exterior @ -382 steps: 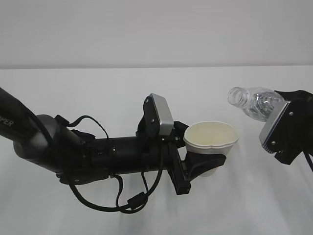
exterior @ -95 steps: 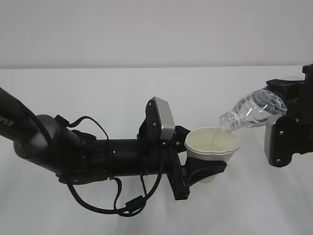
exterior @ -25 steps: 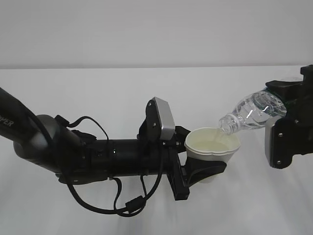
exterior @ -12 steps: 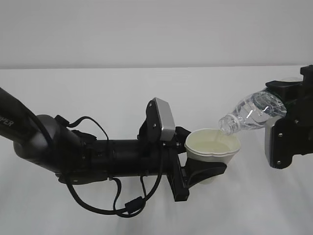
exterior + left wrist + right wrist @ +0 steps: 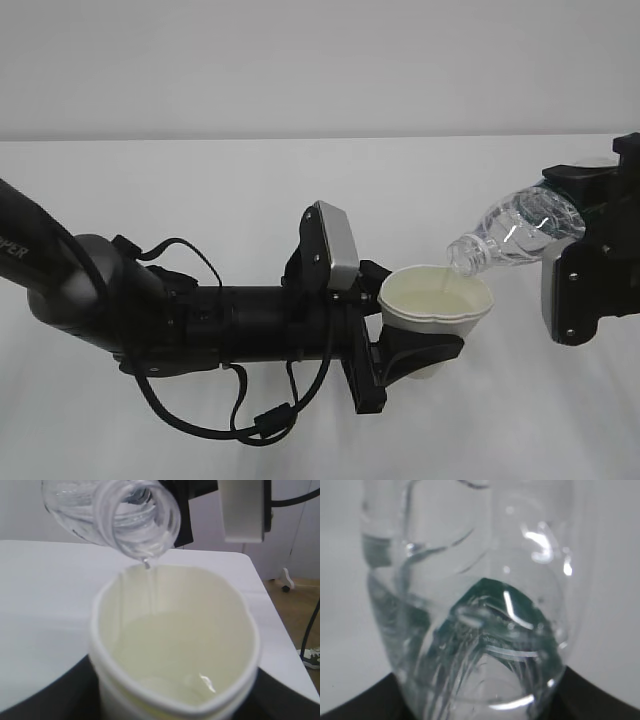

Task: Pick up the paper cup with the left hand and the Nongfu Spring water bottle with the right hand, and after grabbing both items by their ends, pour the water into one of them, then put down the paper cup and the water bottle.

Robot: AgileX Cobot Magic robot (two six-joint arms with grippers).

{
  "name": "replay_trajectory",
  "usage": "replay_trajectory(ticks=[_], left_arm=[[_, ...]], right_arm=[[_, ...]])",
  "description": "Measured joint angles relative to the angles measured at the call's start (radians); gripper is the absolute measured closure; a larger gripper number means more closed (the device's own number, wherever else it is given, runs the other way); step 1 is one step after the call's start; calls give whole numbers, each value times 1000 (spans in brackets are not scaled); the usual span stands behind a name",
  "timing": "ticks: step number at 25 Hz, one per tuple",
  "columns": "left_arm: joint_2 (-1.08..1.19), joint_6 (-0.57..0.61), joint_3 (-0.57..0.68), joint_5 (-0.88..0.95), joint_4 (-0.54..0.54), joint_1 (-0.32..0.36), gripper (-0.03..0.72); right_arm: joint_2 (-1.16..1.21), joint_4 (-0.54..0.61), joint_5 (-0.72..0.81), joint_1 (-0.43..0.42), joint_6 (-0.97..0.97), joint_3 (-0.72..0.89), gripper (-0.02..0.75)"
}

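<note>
Here, right of the middle of the counter [image 5: 150,440], the left hand [image 5: 200,325] is stretched out level above the surface, so that the paper cup [image 5: 435,305] is carried clear of the counter and kept upright. The cup is clasped low on its body by the left gripper [image 5: 415,355], its jaws closed around the wall beneath the rolled rim; the mouth is thereby left free to receive liquid, though the rim is seen pressed slightly out of round in the left wrist view. The water [image 5: 165,655] is gathered in the cup's bottom, and a thin trickle is seen falling from the bottle's lip. Further right, the Nongfu Spring water bottle [image 5: 515,238] is held by its base end in the right gripper [image 5: 575,235], clamped on that end, and is tilted neck-down with its open mouth just above the cup's far rim, so that the stream is dropped inside. Little water appears to be left in the bottle, so the pour is judged nearly finished; setting down is not yet begun.
</note>
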Motion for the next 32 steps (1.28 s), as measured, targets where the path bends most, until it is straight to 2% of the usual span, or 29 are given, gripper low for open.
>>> replay_trajectory(ticks=[32], left_arm=[[0, 0, 0, 0, 2, 0, 260]], right_arm=[[0, -2, 2, 0, -4, -5, 363]])
